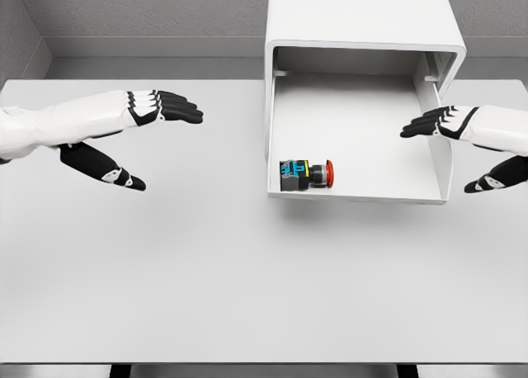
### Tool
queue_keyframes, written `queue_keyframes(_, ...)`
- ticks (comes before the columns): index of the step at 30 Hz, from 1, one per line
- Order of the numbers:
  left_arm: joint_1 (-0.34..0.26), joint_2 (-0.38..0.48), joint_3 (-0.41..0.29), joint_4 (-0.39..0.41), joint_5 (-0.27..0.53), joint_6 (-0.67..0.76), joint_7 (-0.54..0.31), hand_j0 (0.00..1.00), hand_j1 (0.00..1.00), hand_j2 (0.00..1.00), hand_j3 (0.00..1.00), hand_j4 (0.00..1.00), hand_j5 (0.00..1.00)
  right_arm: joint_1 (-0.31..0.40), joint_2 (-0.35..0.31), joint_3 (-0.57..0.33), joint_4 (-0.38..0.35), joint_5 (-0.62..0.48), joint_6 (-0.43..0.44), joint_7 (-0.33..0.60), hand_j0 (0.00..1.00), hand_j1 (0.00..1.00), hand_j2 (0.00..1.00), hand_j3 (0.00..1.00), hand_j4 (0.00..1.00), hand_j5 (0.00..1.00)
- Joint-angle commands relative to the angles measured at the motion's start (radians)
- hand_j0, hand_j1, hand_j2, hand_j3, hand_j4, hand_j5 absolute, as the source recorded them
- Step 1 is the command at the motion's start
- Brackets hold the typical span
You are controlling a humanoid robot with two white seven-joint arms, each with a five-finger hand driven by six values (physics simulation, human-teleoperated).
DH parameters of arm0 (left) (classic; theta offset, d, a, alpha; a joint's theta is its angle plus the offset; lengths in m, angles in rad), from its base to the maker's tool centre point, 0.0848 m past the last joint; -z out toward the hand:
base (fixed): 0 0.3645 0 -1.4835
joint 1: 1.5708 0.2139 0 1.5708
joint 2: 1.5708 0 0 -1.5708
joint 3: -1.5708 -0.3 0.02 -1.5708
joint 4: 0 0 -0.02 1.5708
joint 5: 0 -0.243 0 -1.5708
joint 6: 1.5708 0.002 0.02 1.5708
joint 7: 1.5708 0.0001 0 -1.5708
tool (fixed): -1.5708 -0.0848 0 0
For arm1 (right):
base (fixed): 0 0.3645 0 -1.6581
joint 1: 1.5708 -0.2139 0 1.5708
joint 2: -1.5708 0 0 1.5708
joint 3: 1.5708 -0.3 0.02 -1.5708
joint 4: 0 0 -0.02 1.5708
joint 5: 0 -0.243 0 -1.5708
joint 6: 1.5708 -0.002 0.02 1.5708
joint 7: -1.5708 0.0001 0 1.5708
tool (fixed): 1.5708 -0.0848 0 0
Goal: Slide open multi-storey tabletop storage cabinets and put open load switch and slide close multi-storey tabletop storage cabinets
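Note:
A white tabletop cabinet (pixel 363 15) stands at the back right, its drawer (pixel 359 192) slid out toward me. Inside the drawer, near its front left corner, lies the load switch (pixel 305 174): a black and blue body with a red button facing right. My left hand (pixel 153 139) hovers over the table's left side, well away from the cabinet, fingers straight and thumb spread, holding nothing. My right hand (pixel 450 151) is beside the drawer's right wall, its fingertips (pixel 412 130) reaching over that wall, fingers extended, thumb (pixel 487 182) apart below, grasping nothing.
The white table (pixel 206 271) spreads across the view, with its front edge at the bottom. Grey walls (pixel 148 11) rise behind the table and the cabinet.

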Motion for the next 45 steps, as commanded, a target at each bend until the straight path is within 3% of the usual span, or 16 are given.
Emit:
queue_keyframes(1,0.0,0.001,0.001,0.005,0.007,0.003,0.0,1.0,1.0,1.0,1.0,1.0,1.0,0.0,0.018,-0.001,-0.001,-0.007,0.002,-0.001,1.0,1.0,1.0,1.0,1.0,1.0)
queue_keyframes(24,-0.003,-0.001,0.002,0.015,0.009,0.003,0.002,1.0,1.0,1.0,1.0,1.0,1.0,0.058,0.043,0.006,-0.001,-0.007,0.002,0.001,1.0,1.0,1.0,1.0,1.0,1.0)
queue_keyframes(45,-0.003,0.004,0.001,0.015,0.009,0.003,0.0,1.0,1.0,1.0,1.0,1.0,1.0,-0.009,0.133,-0.001,0.012,0.007,0.002,0.011,1.0,1.0,1.0,1.0,1.0,1.0)
